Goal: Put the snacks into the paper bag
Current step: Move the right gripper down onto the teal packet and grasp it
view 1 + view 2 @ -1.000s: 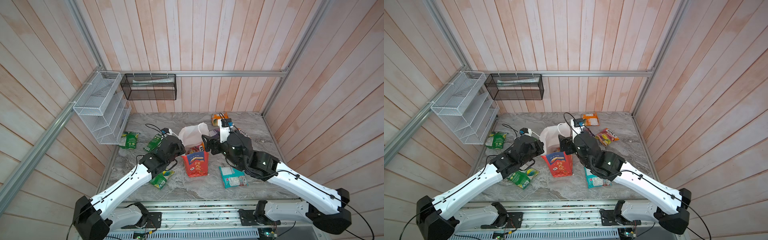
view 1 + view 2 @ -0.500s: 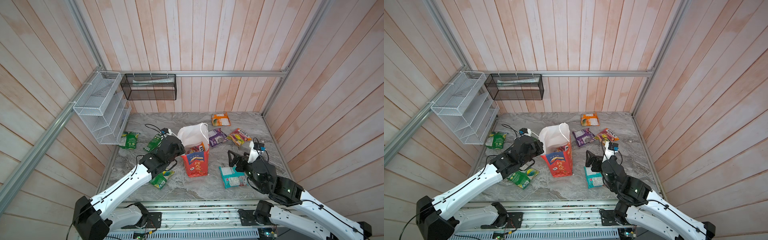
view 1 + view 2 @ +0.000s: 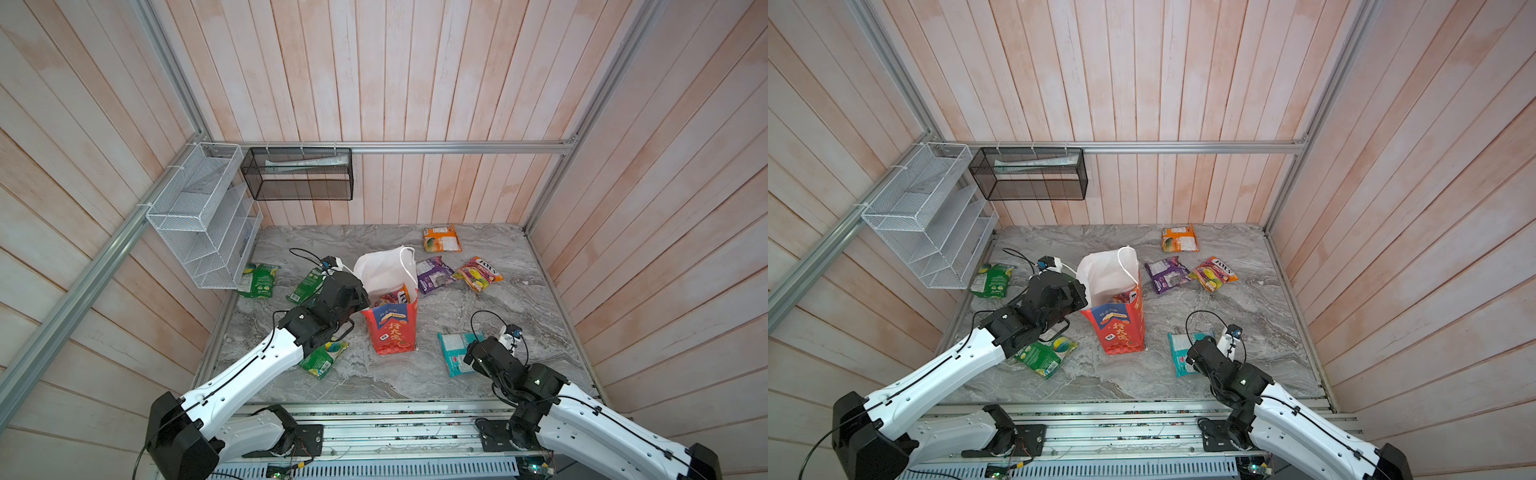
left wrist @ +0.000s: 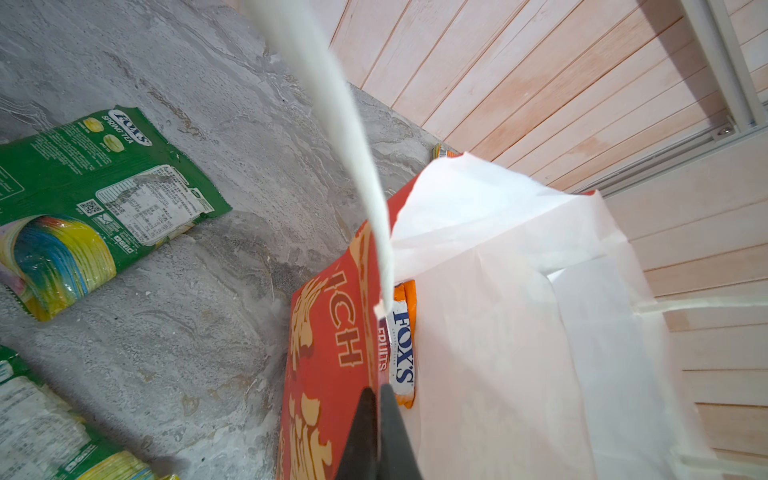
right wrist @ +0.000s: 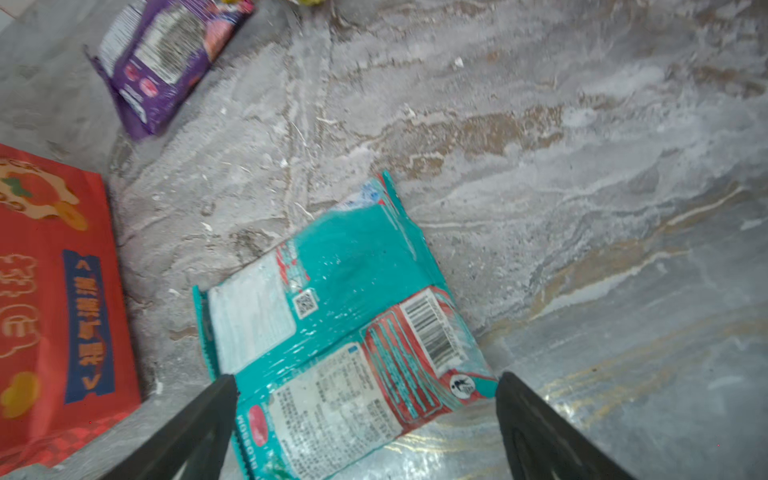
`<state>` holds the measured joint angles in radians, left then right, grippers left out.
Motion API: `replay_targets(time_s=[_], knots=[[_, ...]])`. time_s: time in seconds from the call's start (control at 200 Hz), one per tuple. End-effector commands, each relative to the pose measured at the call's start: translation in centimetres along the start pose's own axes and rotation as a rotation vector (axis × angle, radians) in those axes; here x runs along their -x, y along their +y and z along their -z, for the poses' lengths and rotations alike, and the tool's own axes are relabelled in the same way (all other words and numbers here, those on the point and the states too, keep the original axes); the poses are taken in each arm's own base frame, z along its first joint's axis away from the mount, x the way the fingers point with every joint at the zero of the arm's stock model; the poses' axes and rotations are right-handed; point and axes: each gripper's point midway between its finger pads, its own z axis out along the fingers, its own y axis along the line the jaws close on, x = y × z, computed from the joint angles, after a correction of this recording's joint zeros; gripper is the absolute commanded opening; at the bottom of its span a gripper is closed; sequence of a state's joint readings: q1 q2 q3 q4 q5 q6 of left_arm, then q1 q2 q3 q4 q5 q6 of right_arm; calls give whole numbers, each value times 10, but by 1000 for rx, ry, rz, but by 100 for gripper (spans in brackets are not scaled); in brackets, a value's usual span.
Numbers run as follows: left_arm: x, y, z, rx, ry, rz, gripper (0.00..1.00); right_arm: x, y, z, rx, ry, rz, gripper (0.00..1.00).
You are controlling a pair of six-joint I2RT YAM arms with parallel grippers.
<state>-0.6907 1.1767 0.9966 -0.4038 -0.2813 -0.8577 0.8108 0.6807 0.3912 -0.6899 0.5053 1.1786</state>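
Table (image 3: 498,299): grey marble, carries all stock. Paper bag (image 3: 392,328): red, upright mid-table, mouth open, one FOX'S packet (image 4: 402,349) inside against its wall. Loose snacks, flat on the table: three green packets (image 3: 258,280) (image 3: 309,284) (image 3: 322,359) left of the bag; purple packet (image 3: 434,275), orange-pink packet (image 3: 478,273) and orange packet (image 3: 441,239) behind and right of it; teal packet (image 5: 332,291) near its right side, apart from it. Step in hand, by judgement: pick-up of the teal packet. Best done by lowering until both fingers bracket the glossy film, closing across its narrow width near the end seam, lifting clear before swinging over the bag's mouth; slippery wrap may slide out. Right arm: folded low at the front, wrist pitched down. Right gripper (image 5: 368,384): jaws wide apart, straddling the teal packet's end, nothing held. Left arm: stretched forward to the bag. Left gripper (image 4: 379,390): pinched together on the bag's rim, steadying the mouth.
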Motion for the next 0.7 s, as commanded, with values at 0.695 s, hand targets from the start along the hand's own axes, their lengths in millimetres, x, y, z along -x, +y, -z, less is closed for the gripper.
replay_targets(time_s=[0.695], knots=[[-3,6,-5,40,1,-31,0,-15,35,-62,68,132,26,94]])
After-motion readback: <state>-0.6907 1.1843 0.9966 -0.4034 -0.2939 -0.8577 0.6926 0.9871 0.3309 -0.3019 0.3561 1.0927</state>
